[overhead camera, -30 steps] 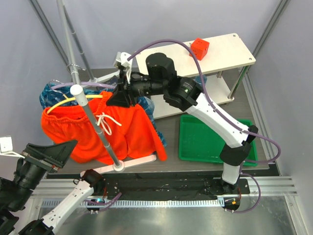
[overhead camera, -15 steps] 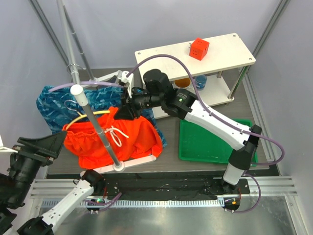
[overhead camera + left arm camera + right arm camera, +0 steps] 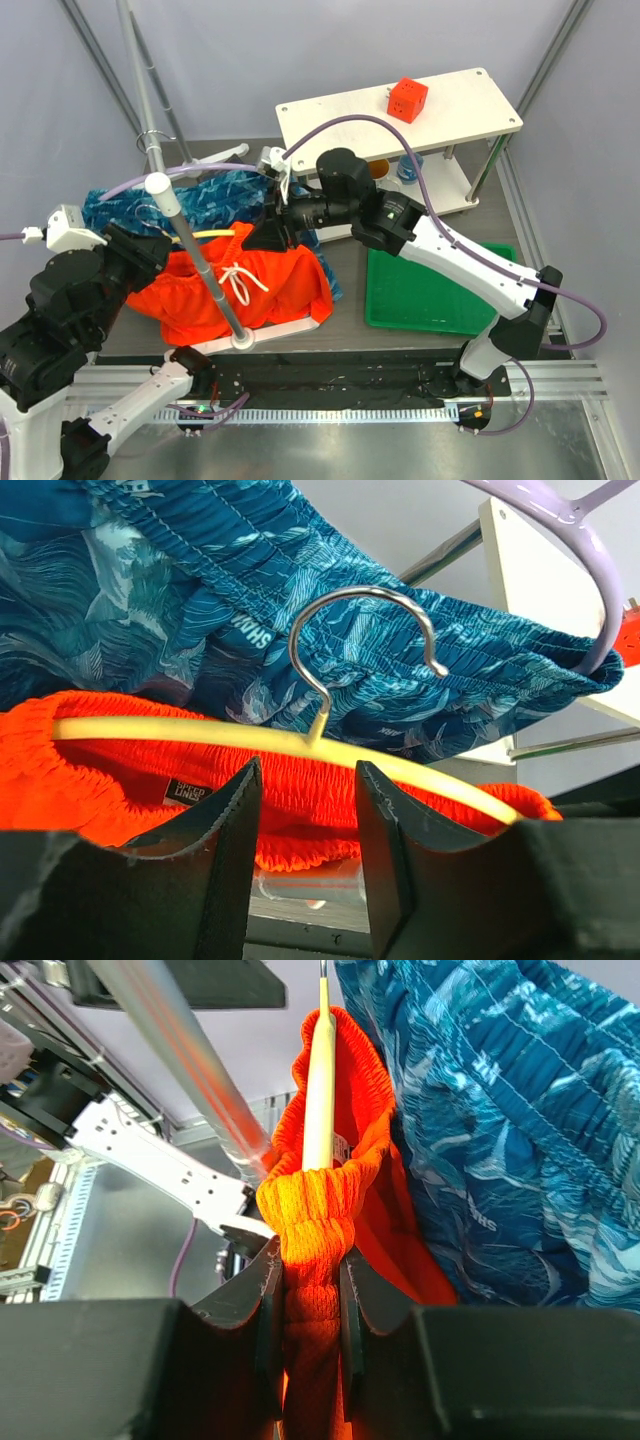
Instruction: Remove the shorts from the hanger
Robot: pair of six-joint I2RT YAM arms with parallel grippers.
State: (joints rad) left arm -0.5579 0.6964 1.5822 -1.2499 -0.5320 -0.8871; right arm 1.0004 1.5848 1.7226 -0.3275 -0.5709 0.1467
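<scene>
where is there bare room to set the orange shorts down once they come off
The flat green plastic tray, between the white shelf and the near edge, looks bare. The shelf's top board is free right of the red cube. Left of the tray is crowded: orange cloth shorts, blue-teal patterned shorts, grey stand pole.

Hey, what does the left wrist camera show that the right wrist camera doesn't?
Left wrist only: the curved metal hook, a lavender hanger and the open left pincer. Right wrist only: the right pincer shut on a bunched fold of the orange shorts, and a silver pole. Both: the orange shorts, the blue-teal shorts, the yellow hanger bar.
</scene>
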